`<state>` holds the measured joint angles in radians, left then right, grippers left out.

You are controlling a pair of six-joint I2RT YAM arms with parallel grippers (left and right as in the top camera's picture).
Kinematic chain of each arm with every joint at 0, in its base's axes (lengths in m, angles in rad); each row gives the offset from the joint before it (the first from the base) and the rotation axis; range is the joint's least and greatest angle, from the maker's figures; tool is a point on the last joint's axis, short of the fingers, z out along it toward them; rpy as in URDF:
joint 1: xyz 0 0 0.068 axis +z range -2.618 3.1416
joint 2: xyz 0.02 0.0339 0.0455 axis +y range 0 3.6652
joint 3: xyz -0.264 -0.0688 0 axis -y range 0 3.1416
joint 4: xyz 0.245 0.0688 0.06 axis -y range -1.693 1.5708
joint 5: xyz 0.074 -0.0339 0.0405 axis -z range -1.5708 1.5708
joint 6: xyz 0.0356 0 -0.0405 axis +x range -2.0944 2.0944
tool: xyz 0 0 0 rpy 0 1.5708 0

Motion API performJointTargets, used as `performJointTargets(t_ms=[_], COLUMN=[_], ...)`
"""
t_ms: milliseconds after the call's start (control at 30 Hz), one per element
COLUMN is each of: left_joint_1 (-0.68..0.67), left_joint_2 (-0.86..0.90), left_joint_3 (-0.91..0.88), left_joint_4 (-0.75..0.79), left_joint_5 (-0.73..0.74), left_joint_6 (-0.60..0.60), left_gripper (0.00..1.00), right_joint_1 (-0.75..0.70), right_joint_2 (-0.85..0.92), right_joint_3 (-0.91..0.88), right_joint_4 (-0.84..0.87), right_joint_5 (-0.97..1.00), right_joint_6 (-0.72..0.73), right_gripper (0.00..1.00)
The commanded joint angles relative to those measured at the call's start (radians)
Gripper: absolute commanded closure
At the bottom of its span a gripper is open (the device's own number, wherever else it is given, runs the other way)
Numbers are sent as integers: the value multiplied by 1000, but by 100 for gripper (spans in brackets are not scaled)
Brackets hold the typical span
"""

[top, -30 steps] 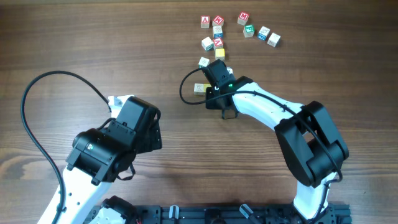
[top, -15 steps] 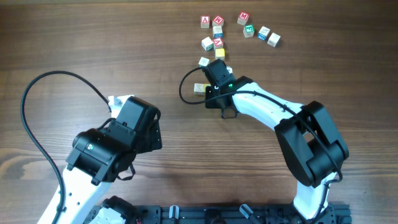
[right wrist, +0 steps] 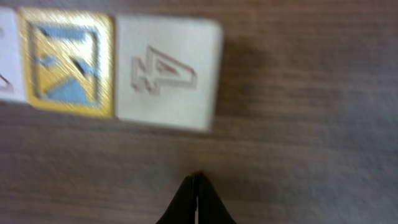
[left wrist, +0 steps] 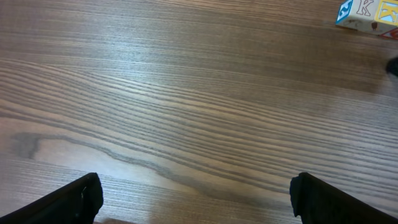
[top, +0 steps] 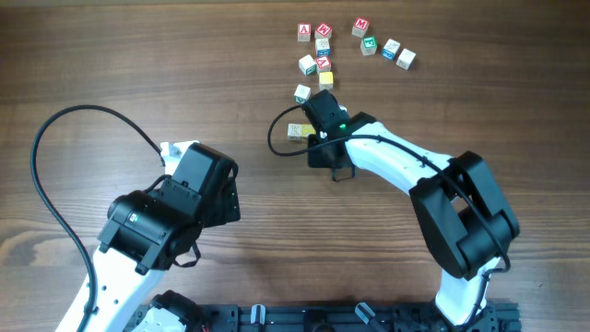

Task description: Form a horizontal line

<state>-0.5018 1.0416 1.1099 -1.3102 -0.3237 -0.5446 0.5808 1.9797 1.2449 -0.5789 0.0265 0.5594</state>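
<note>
Jaws together, the right gripper [right wrist: 196, 198] seems poised to nudge the horizontal line [right wrist: 74, 62] straight; the left gripper [left wrist: 199, 198] idles toward the bench's front-left corner, jaws apart.

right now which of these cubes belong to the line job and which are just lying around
In the job: pale cube, yellow cube, white cube with red marking, right end effector.
Lying about: red A cube, green-letter cube, red M cube.

White shells and black joints on left arm [top: 138, 231] and right arm [top: 406, 166]; black cables [top: 83, 108]; green light [top: 342, 126] on right; left gripper [left wrist: 196, 196] black
</note>
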Motion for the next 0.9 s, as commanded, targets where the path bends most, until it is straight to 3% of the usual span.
performJointTargets(t_ms=[0, 167, 367, 500, 867], left_joint_1=[4, 4, 4, 4, 4], left_joint_2=[-2, -2, -2, -2, -2], left_joint_3=[0, 0, 0, 0, 0], left_joint_4=[0, 0, 0, 0, 0], left_joint_5=[1, 1, 1, 1, 1], left_joint_6=[-10, -10, -10, -10, -10], left_gripper=[0, 0, 0, 0, 0], right_joint_1=[-19, -66, -85, -84, -85], right_joint_2=[-64, -138, -122, -109, -9], right_joint_3=[28, 101, 101, 101, 101], right_joint_4=[-75, -97, 177, 253, 302], right_joint_5=[7, 48, 38, 13, 2], right_joint_6=[-7, -7, -7, 2, -6], right_gripper=[96, 96, 96, 95, 96])
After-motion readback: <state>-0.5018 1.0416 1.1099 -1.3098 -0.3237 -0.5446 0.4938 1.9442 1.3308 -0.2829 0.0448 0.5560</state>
